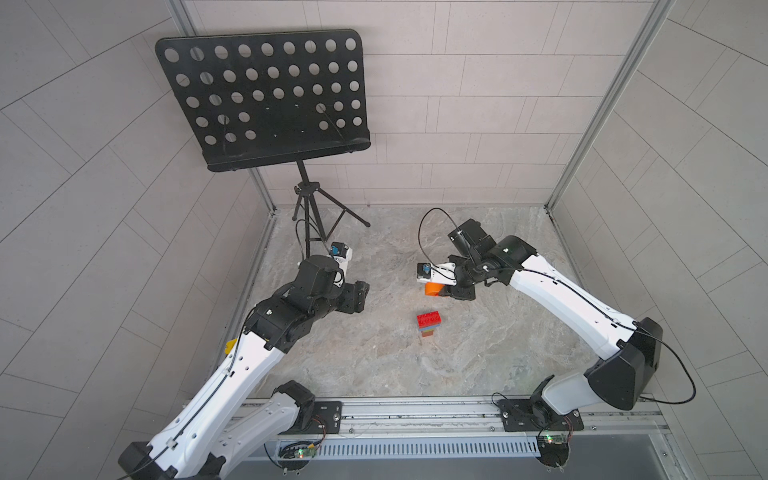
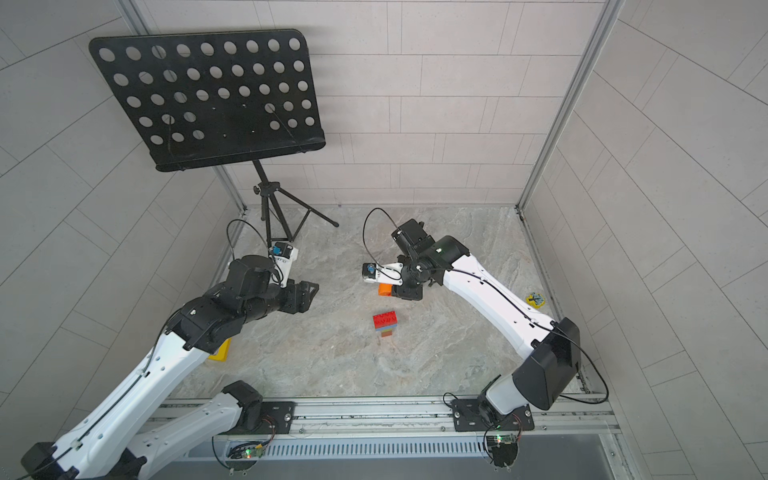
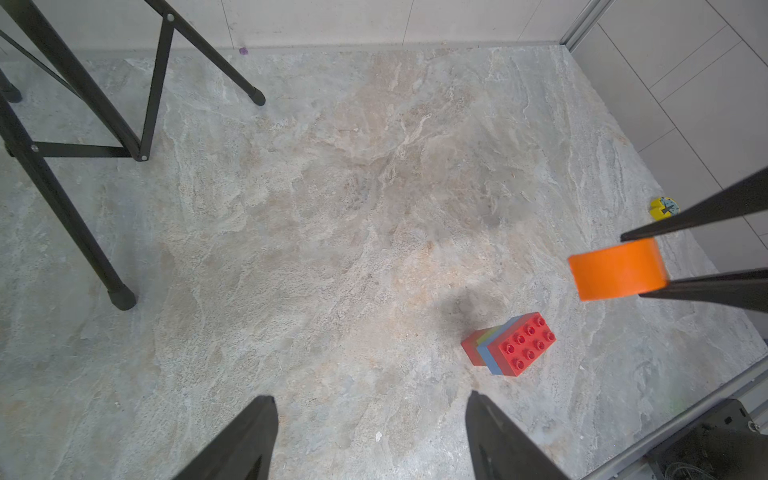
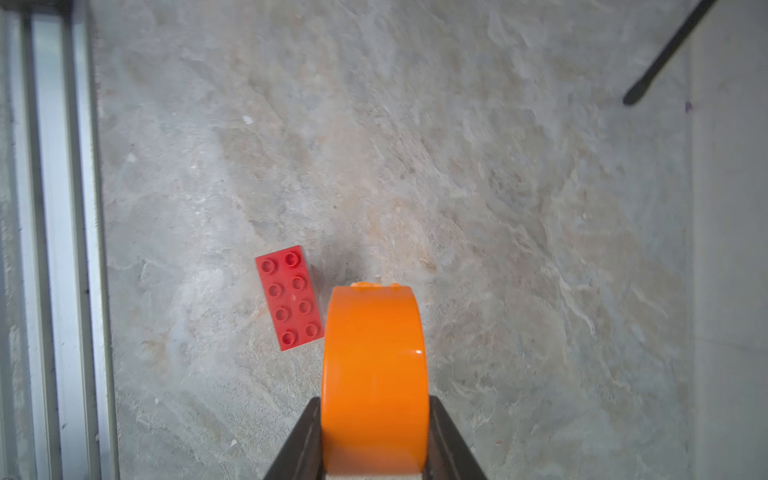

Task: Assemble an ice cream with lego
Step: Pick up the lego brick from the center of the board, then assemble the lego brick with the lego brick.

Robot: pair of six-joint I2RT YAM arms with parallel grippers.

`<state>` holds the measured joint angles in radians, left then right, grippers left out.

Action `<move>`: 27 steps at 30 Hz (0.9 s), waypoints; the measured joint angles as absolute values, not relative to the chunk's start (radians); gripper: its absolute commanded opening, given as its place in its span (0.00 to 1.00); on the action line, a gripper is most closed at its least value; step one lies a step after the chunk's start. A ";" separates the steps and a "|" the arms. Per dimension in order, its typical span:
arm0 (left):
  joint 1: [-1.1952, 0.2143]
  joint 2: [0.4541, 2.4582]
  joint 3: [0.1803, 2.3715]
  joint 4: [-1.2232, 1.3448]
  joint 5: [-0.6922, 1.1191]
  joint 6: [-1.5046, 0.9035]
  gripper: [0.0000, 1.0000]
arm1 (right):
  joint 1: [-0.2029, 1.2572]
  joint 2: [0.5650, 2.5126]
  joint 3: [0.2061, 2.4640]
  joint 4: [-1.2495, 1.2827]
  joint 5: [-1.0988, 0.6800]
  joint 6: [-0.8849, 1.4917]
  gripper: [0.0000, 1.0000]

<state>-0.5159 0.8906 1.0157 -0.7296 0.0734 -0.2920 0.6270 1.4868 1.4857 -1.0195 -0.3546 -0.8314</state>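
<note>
The lego stack [image 1: 429,326] stands on the stone table, a wide red studded brick [image 4: 289,297] on top, blue under it, then a narrow green, orange and red stem [image 3: 478,347]. It shows in both top views, stack [image 2: 385,325]. My right gripper [image 4: 374,401] is shut on the orange half-round dome [image 4: 374,365], held above the table a little behind the stack; dome [image 1: 433,289] pokes out from the fingers [image 3: 702,286]. My left gripper [image 3: 370,397] hangs open and empty well to the left of the stack, also left gripper [image 1: 359,297].
A black perforated music stand [image 1: 266,99] on a tripod [image 1: 309,216] fills the back left. A yellow triangular frame [image 2: 220,351] lies under the left arm. A small yellow object with a blue mark [image 2: 535,300] sits by the right wall. An aluminium rail [image 1: 415,411] runs along the front.
</note>
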 measured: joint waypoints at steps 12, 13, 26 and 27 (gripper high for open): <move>-0.500 0.860 1.005 -0.729 0.100 -0.292 0.78 | 0.737 1.550 1.455 -1.069 -0.383 -0.947 0.00; -0.500 0.860 1.005 -0.729 0.101 -0.292 0.78 | 0.738 1.554 1.452 -1.066 -0.383 -0.947 0.00; -0.489 0.866 1.003 -0.729 0.110 -0.292 0.78 | 0.739 1.618 1.448 -1.032 -0.362 -0.947 0.00; -0.488 0.868 1.003 -0.729 0.110 -0.292 0.78 | 0.739 1.622 1.448 -1.031 -0.358 -0.947 0.00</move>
